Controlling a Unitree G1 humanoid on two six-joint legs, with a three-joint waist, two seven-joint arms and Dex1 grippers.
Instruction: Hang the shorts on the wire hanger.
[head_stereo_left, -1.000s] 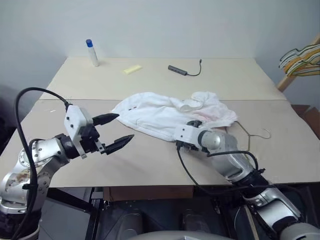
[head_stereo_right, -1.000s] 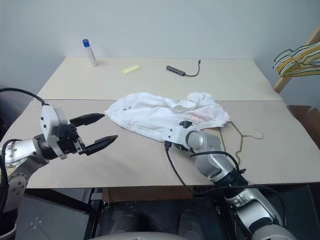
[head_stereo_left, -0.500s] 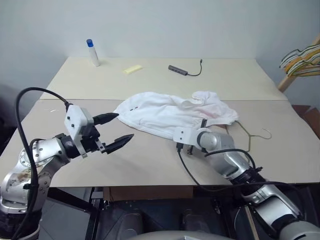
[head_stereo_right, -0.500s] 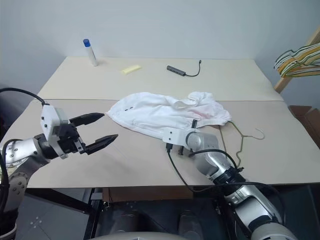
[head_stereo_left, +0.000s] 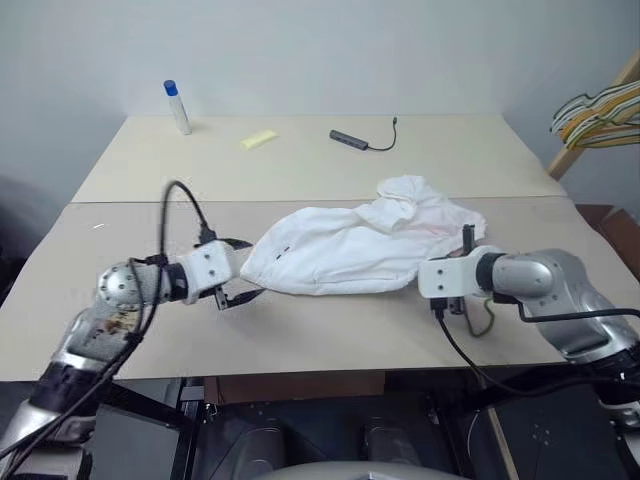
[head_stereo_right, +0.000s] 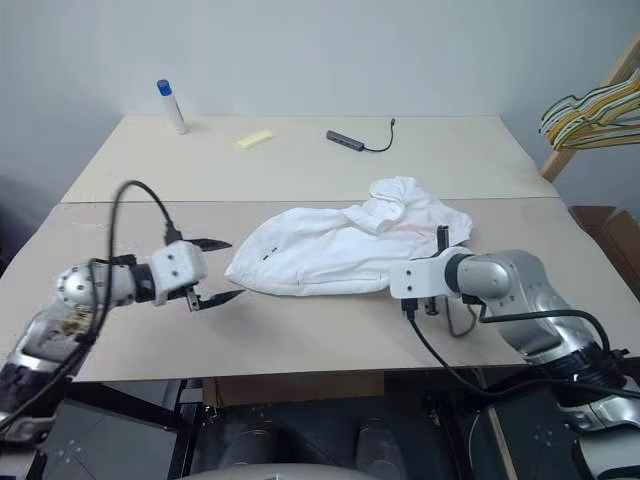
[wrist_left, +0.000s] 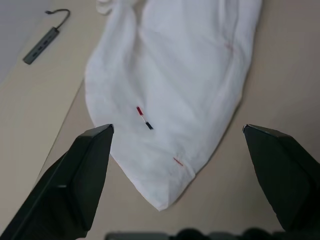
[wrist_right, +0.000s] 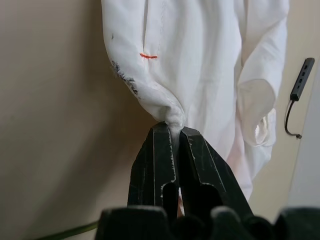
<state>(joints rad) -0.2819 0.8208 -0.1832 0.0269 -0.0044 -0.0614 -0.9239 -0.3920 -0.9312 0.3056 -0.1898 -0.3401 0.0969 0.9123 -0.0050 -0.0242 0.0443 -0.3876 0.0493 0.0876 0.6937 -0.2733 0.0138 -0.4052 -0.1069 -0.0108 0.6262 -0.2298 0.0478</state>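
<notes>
head views: shorts (head_stereo_left: 345, 255) spread on tabletop (head_stereo_left: 300, 165); my left gripper (head_stereo_left: 238, 270) just beside their left end, jaws apart. right gripper (head_stereo_left: 467, 240) at their right edge.

left wrist: shorts' corner between wide jaws, untouched.

right wrist: jaws clamped on pinch of shorts' edge.

step: securing both ends. next, i judge: close left on corner, lift, find wire hanger.
</notes>
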